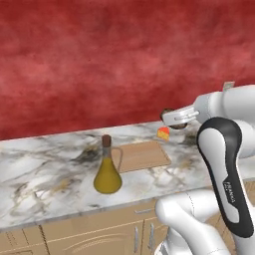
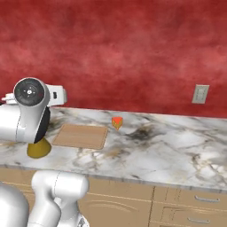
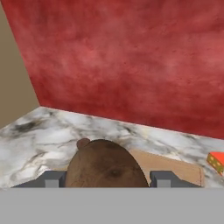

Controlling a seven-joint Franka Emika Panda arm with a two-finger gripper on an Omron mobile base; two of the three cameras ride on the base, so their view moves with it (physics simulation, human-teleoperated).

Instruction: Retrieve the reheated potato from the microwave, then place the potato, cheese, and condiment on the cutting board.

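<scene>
I see the potato (image 3: 106, 165) in the hand view, sitting between the two finger tips (image 3: 51, 179); one tip stands at each side of it and both seem to touch it, so the gripper (image 1: 172, 118) is half spread and pinches the potato. In the left base view the gripper hangs in the air near the front of the counter (image 1: 45, 169), and only a dark bit of the potato (image 1: 167, 111) shows at its tip.

Beyond it and lower down lies the cheese (image 1: 163, 133), just beside the far right corner of the cutting board (image 1: 142, 156); whether it touches the board I cannot tell. The board is bare on top. The condiment (image 1: 107, 169) stands upright just off the board's left edge, very near it.

The counter has much free marble to the left of the bottle and to the right of the cheese. The red wall (image 1: 99, 60) closes the back side. The wall has a socket plate (image 2: 200, 93).

On the arm's dark cover there is small white writing (image 1: 230, 191) that reads FRANKA.
</scene>
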